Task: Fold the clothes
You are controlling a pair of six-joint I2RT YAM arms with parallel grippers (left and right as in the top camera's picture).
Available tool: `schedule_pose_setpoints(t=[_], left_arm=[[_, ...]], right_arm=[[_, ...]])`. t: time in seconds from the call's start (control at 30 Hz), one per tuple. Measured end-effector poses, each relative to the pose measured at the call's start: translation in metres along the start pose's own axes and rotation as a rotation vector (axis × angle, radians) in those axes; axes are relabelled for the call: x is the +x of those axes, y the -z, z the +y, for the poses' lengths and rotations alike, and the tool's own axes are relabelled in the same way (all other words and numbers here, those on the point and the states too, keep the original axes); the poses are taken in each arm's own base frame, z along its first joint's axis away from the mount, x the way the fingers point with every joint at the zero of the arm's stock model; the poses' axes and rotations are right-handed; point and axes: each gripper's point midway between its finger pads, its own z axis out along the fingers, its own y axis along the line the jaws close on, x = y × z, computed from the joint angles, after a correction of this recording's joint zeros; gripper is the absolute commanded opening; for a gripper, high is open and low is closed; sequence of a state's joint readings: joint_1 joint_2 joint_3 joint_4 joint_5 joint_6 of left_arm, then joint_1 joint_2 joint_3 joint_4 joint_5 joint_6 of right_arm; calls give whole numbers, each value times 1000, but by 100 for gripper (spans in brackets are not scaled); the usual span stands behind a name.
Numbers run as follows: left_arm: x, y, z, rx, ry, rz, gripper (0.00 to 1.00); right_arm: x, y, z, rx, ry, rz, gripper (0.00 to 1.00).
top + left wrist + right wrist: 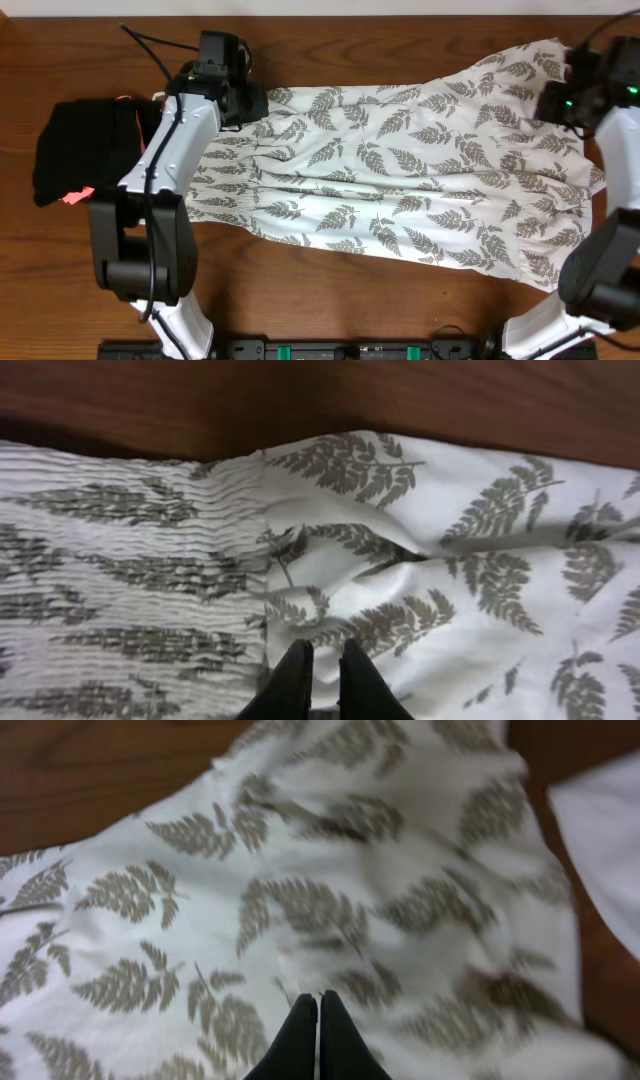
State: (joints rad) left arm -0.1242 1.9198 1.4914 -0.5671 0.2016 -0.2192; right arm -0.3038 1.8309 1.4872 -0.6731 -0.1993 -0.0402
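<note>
I can't read any text, label, brand name or number in my three views. The dress that fills the middle of the overhead frame carries only its fern-leaf print, with no lettering I can make out. The black bundle at the left edge shows coral-pink trim but no tag I can read from here.
</note>
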Motion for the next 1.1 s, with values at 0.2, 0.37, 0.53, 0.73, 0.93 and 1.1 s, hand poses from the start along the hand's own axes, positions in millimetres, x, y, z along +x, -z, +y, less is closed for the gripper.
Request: schedule_pose_setpoints(t=[0.2, 0.37, 0.53, 0.73, 0.93, 1.1], left_arm=[[5, -28, 3, -3, -16, 22, 12], [12, -60, 4, -5, -23, 46, 12], [4, -76, 0, 10, -35, 5, 12], [2, -97, 2, 17, -39, -18, 12], [-7, -113, 2, 32, -44, -55, 12], [-25, -121, -2, 51, -55, -135, 12]], right_arm=[[18, -61, 11, 3, 62, 73, 2], [51, -116, -1, 45, 71, 160, 7], [38, -130, -6, 63, 83, 93, 6], [30, -143, -2, 72, 104, 48, 3], [21, -154, 13, 64, 138, 7, 5], [3, -170, 31, 48, 162, -74, 9]])
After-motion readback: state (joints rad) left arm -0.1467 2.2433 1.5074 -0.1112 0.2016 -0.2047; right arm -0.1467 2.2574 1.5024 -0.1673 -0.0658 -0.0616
